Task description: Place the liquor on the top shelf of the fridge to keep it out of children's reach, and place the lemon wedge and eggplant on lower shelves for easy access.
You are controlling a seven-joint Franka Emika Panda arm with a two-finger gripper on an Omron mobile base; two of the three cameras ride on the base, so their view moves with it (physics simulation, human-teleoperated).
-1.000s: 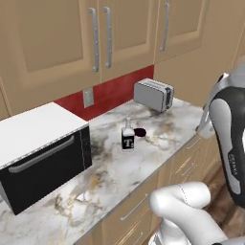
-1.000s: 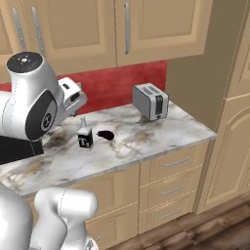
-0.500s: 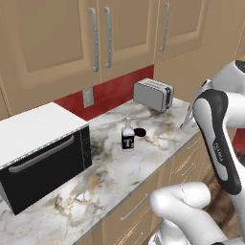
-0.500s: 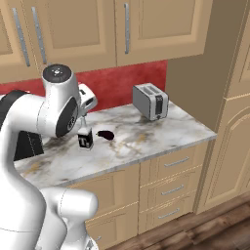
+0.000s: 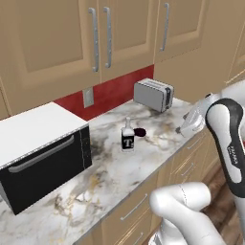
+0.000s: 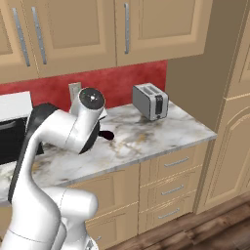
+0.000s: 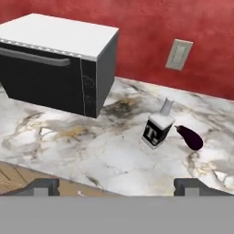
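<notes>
the liquor [image 5: 127, 138] stands upright on the marble counter [image 5: 95, 186], roughly midway between the black-fronted microwave [image 5: 38, 153] on one side and the silver toaster [image 5: 153, 94] toward the far corner. seen from the hand view the bottle [image 7: 158, 126] shows its black label with the white letter and its pale cap, and it leans in that picture, though that is the camera's tilt. the eggplant [image 7: 189, 137] lies on the counter just beside the bottle, on the side away from the microwave, dark and glossy; whether the two touch is hard to say. from the left base view it is a small dark shape [image 5: 139, 132] right behind the bottle, toward the toaster, and from the right base view a bit of it [image 6: 107, 135] peeks past the arm. the gripper [image 7: 118, 187] hangs off the front edge of the counter, well apart from the bottle, its two dark fingertips [image 7: 43, 186] set wide apart with nothing between them. a pale wall outlet [image 7: 178, 55] sits on the red backsplash [image 7: 192, 27] behind the bottle, and tan wooden cabinets [image 5: 95, 38] hang above the counter, with drawers [image 6: 173, 188] below it.
</notes>
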